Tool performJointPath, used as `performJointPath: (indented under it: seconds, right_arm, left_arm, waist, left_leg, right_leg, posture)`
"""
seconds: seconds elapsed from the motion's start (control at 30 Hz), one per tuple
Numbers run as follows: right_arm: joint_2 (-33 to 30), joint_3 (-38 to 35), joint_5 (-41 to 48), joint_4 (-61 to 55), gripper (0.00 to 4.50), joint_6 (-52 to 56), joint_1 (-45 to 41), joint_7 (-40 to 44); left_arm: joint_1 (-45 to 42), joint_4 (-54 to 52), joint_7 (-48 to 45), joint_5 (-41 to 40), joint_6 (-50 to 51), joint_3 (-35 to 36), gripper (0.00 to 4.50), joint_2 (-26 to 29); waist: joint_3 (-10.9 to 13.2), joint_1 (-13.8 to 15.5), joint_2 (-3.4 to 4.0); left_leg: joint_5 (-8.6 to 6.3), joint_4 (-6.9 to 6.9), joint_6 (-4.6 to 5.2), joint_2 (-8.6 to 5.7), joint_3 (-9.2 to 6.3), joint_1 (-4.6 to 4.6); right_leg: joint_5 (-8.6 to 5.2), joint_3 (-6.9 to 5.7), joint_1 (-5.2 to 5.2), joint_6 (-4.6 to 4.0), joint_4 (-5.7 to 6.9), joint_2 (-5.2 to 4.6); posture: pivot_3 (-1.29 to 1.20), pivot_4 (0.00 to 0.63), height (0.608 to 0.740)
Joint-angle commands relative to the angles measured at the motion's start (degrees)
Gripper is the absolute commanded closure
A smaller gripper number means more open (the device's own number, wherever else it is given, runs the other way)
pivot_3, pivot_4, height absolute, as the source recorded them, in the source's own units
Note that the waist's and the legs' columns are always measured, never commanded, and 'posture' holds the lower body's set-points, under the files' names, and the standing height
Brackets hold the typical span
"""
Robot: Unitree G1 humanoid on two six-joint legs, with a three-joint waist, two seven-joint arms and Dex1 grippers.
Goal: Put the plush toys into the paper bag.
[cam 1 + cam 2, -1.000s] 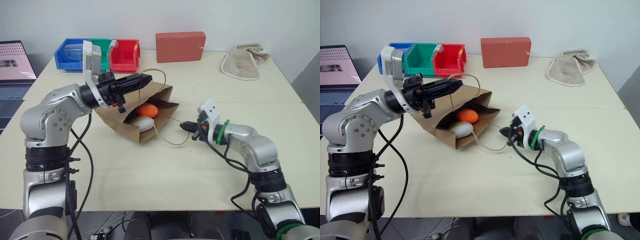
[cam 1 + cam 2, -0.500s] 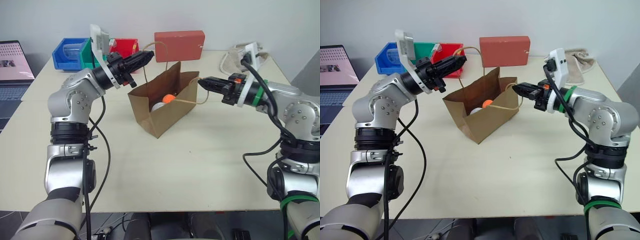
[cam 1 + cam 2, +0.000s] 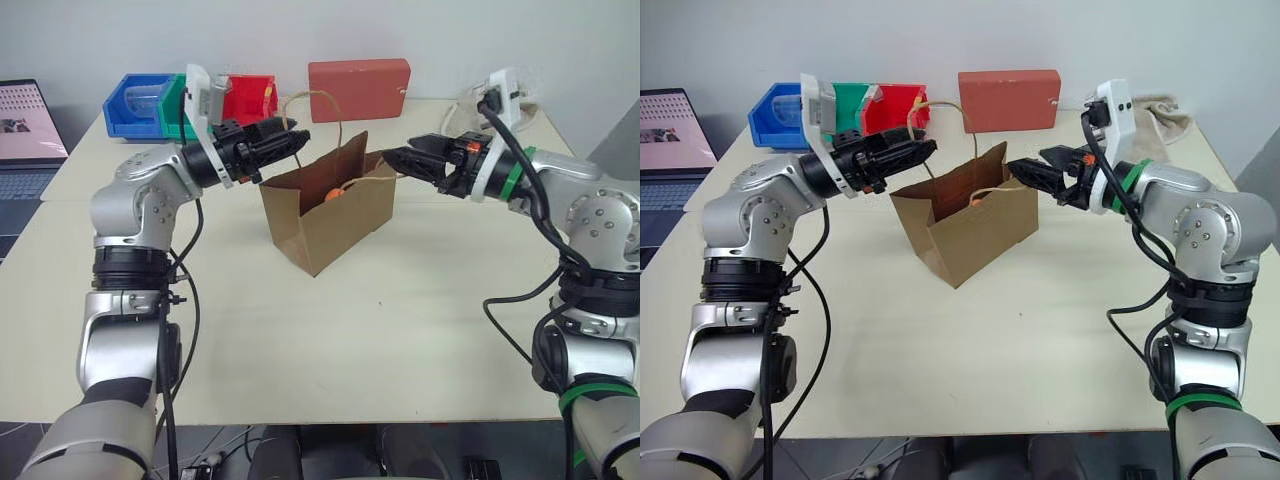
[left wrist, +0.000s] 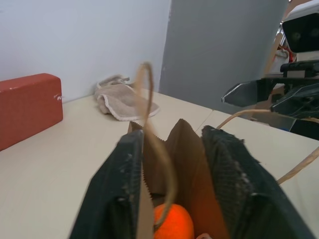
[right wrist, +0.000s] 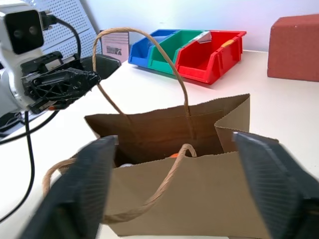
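Observation:
The brown paper bag (image 3: 330,215) stands upright in the middle of the table with its mouth open. An orange plush toy (image 4: 172,221) lies inside it, partly hidden by the bag's wall. My left gripper (image 3: 297,140) hovers at the bag's far left rim, open, and the far handle loop (image 3: 310,100) rises between its fingers (image 4: 119,174) without being pinched. At the bag's right rim is my right gripper (image 3: 392,160), its fingers spread wide. The near handle (image 5: 149,199) droops loose over the bag's side below it.
A red box (image 3: 360,90) stands behind the bag. Blue, green and red bins (image 3: 140,105) sit at the back left, and a beige towel (image 3: 1150,115) lies at the back right. A laptop (image 3: 30,125) stands off the table's left edge.
The bag went from lying on its side to standing upright as both arms rose with its handles. Both grippers have now opened and let the handles go.

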Motion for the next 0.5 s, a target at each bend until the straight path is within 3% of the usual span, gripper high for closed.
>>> performJointPath:
  seconds: [0.03, 0.07, 0.23, 0.5]
  right_arm:
    - [-6.0, -2.5, 2.9, -6.2, 0.00, -1.9, 0.0, 4.5]
    - [-7.6, -3.2, 4.1, -7.6, 0.00, -2.1, 1.4, 6.2]
    - [-13.8, -3.9, 6.9, -14.5, 0.00, -5.9, 10.2, 12.7]
    - [-14.1, 1.6, 5.2, -20.6, 0.00, -10.1, 19.1, 11.4]
  left_arm:
    - [2.6, -4.7, -2.2, -1.5, 0.7, 3.1, 1.12, 3.9]
    - [4.0, -5.6, -2.6, -1.9, 1.1, 3.5, 0.84, 4.6]
    - [10.1, -8.6, -4.4, -3.0, 3.6, 3.9, 0.84, 6.3]
    - [11.2, -5.4, -5.2, 0.1, 0.9, 0.1, 0.84, 3.1]
  waist:
    - [0.0, 0.0, 0.05]
    - [0.0, 0.0, 0.05]
    - [0.0, 0.2, 0.05]
    - [0.0, 0.3, 0.04]
  left_leg:
    - [0.00, -0.01, 0.00, 0.00, 0.00, 0.00]
    - [0.00, -0.03, 0.01, 0.02, -0.02, 0.00]
    - [-0.01, 0.01, 0.01, 0.02, -0.02, 0.00]
    - [0.03, 0.11, 0.05, 0.01, -0.01, 0.03]
  right_leg:
    - [0.00, 0.00, 0.00, 0.00, -0.01, 0.00]
    - [-0.01, -0.03, 0.00, -0.01, -0.03, 0.01]
    - [-0.02, -0.05, 0.07, -0.03, -0.09, 0.00]
    - [-0.02, -0.03, 0.08, -0.02, 0.07, 0.01]
  posture:
    - [0.00, 0.150, 0.740]
    - [0.00, 0.150, 0.740]
    - [0.00, 0.150, 0.740]
    - [0.00, 0.150, 0.740]
